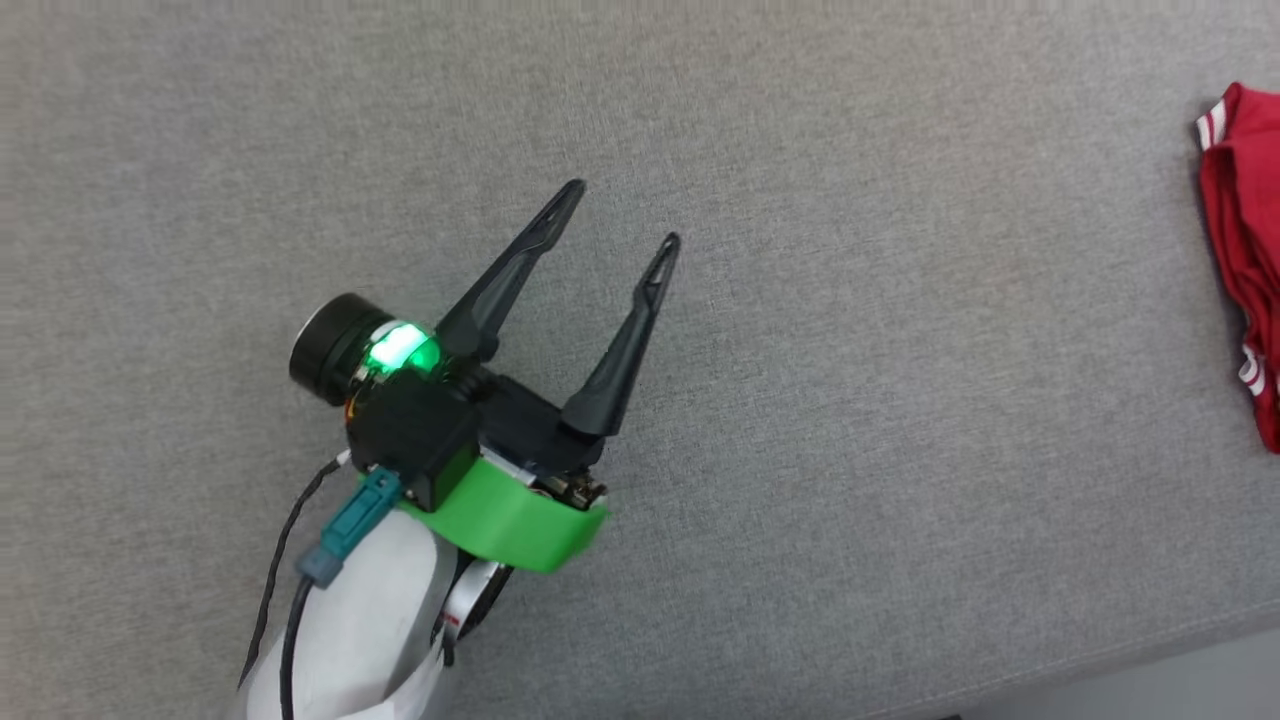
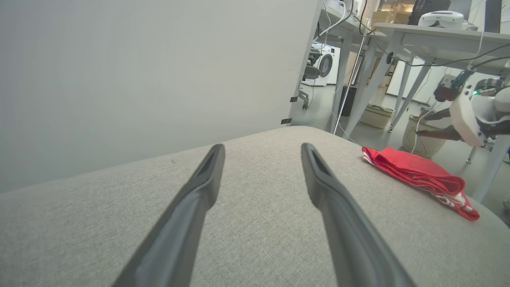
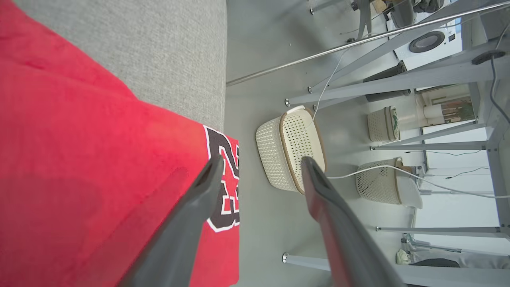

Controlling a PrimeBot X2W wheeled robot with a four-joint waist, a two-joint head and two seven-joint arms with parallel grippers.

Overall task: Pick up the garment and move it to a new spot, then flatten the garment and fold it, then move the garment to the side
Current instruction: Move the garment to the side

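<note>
Lying folded at the right edge of the grey cushion [image 1: 800, 400], the garment [image 1: 1245, 250] looks set aside, so the task seems nearly done; the right gripper [image 3: 261, 160] hangs above its edge, the left gripper [image 1: 622, 212] well apart, both spread and empty

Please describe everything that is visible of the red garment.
The garment is red soft-looking cloth with white-striped trim and a black, white-outlined number print. It lies folded in a low, rumpled bundle near the edge of the grey cushion, resting on it; the printed corner seems to overhang.
</note>
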